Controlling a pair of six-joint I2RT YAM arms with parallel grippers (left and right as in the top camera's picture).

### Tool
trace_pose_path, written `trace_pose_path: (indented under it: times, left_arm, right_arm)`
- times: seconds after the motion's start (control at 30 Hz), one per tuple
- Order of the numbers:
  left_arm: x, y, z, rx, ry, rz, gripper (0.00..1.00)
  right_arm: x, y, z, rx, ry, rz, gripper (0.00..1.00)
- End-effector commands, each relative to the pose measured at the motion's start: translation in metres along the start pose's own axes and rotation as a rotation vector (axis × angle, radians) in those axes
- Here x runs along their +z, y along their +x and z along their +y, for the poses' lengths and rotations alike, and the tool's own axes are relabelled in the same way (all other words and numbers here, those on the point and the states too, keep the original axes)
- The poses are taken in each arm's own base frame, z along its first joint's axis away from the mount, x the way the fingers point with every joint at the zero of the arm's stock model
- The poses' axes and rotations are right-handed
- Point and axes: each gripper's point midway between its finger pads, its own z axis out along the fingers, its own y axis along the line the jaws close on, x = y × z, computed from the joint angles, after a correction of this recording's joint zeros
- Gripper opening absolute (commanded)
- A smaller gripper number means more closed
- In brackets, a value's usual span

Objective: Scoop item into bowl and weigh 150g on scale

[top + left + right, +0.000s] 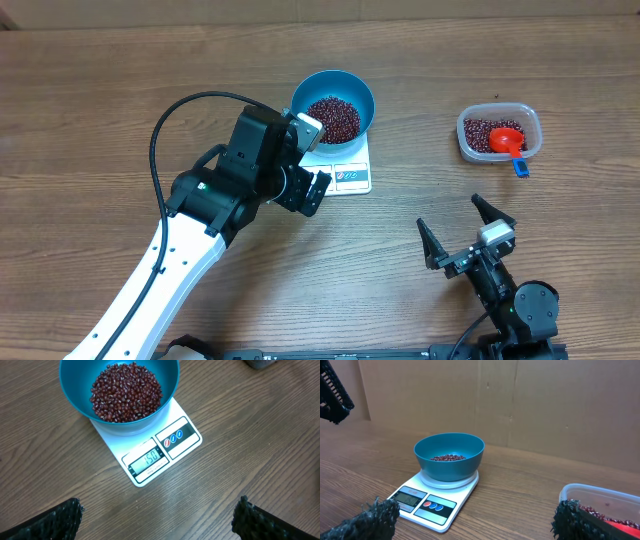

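Left gripper (157, 521) and right gripper (450, 214) gape wide, empty; we judge a stray left-arm move could jog the teal bowl (74, 401), disturbing the scale (186, 446) reading.

Looking like a robot lab bench, left arm (180, 255) and right arm (497, 280) sitting at a wood-grain table (90, 90), plain brown board (545, 405) standing behind as backdrop, black cable (153, 150) looping off the left arm
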Motion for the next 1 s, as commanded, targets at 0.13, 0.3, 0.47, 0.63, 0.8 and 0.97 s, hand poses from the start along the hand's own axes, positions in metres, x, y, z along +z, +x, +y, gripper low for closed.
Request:
trace_pose_path:
  times: [0.13, 0.3, 0.47, 0.63, 0.8, 0.97]
  left_arm:
    - [-0.004, -0.003, 0.0, 0.018, 0.004, -0.013, 1.0]
    - [-0.004, -0.003, 0.0, 0.018, 0.004, -0.013, 0.99]
    - [-0.004, -0.003, 0.0, 0.018, 0.004, -0.013, 1.0]
    - [-0.004, -0.003, 0.0, 0.018, 0.004, -0.013, 1.0]
    - [-0.042, 0.011, -0.006, 0.011, 0.009, -0.026, 1.0]
    - [-0.13, 0.013, 0.001, -0.041, -0.036, -0.249, 1.0]
  right_arm:
    - [0.0, 0.002, -0.001, 0.006, 0.005, -0.002, 1.0]
    - [0.0, 0.002, -0.001, 0.006, 0.005, -0.002, 1.0]
    - [0.0, 0.002, -0.001, 0.006, 0.005, -0.002, 1.0]
    - [0.0, 0.002, -0.001, 0.006, 0.005, -0.002, 1.0]
    - [0.0, 0.002, -0.001, 0.006, 0.005, -0.002, 1.0]
    - [0.0, 0.002, -0.001, 0.006, 0.005, -0.002, 1.0]
